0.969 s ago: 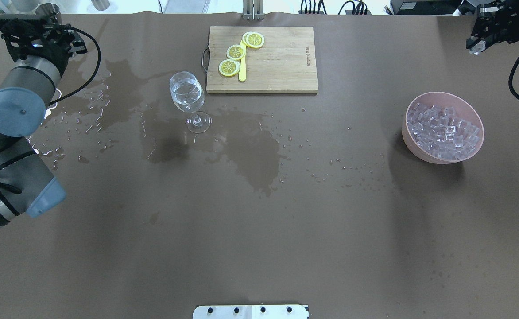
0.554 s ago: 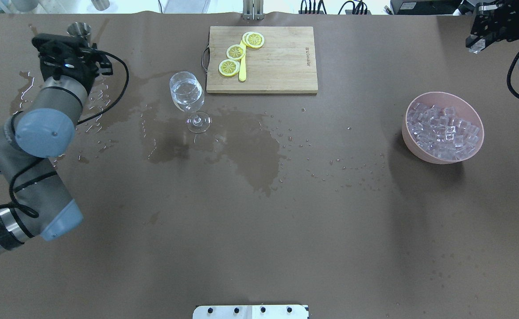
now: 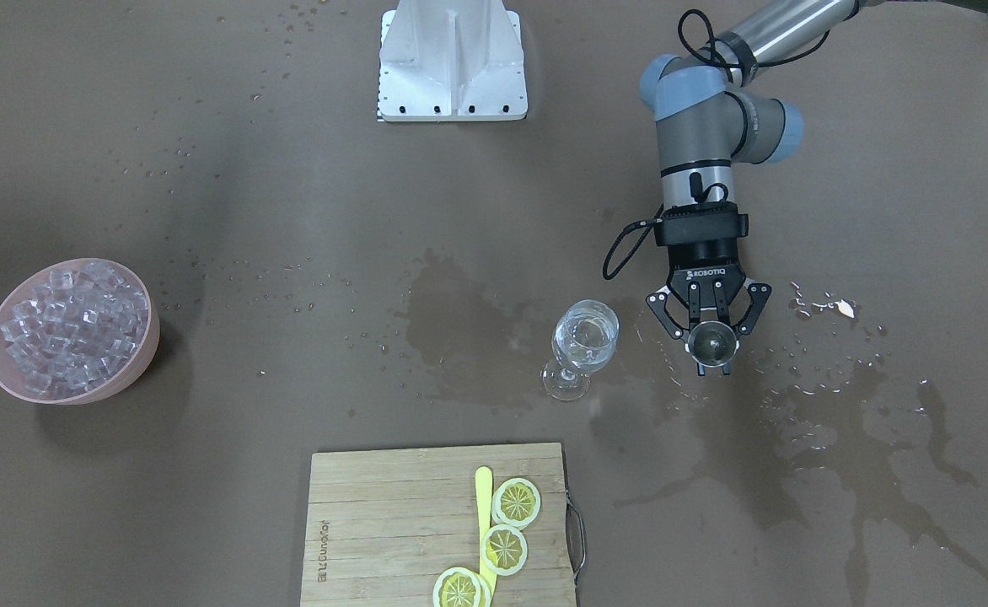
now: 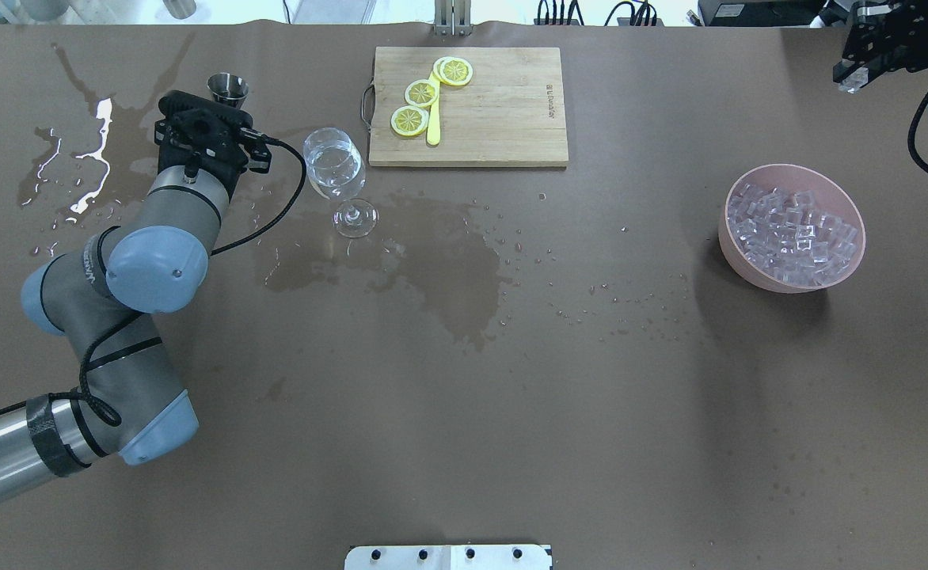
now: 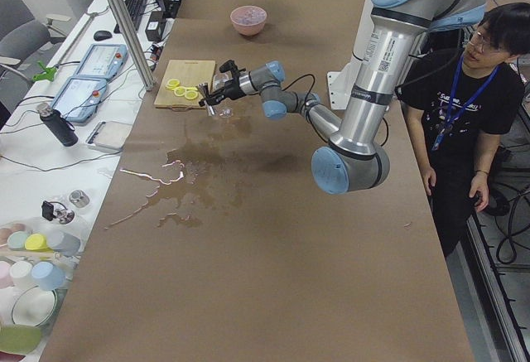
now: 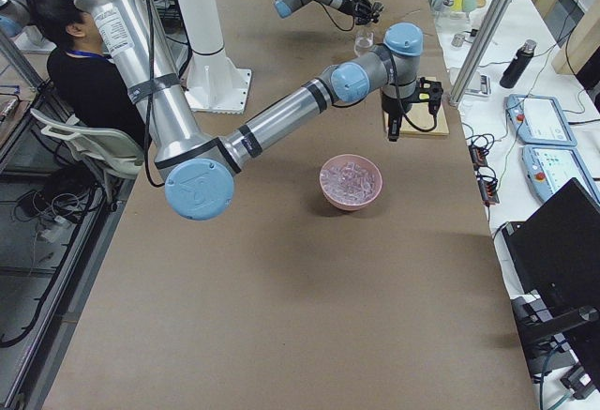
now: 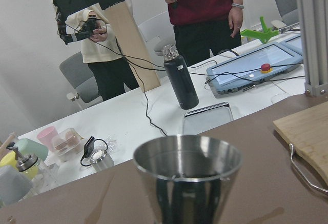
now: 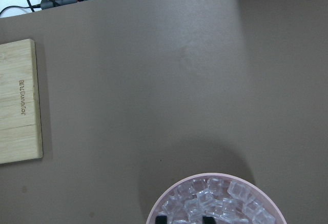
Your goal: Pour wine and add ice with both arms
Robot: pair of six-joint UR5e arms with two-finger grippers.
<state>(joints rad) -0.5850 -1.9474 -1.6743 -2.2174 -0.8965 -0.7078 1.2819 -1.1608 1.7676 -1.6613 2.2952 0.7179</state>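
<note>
Grips a small steel jigger (image 3: 711,340) in the left gripper (image 3: 711,346), both fingers pressed to its sides, cup upright with the mouth up. Holds it just beside the wine glass (image 3: 585,335), on the robot's left of the glass's bowl, apart from the rim and not tipped over it. Shows the wine (image 4: 334,170) as clear liquid inside the glass; from the left wrist view catches only bright reflections within the jigger, so cannot tell full from empty. Has the glass upright on its foot on the brown table (image 4: 511,435), near the handle end of a wooden cutting board (image 4: 496,119) bearing lemon slices (image 4: 421,93) and a yellow strip (image 4: 432,133). Shows dark wet patches (image 4: 464,277) and scattered drops around the foot of the glass and under the left arm (image 4: 183,202), plus a glinting puddle (image 4: 93,166) farther to the robot's left. Finds the ice (image 4: 792,229) heaped in a pink bowl (image 4: 749,273) on the robot's right side of the table, well apart from the glass. Holds the right gripper (image 4: 850,77) at the far right corner, beyond the bowl and not touching it. Catches just two dark fingertips (image 8: 162,219) at the bottom edge of the right wrist view, a narrow gap between them; cannot tell closed on something from merely parted.
</note>
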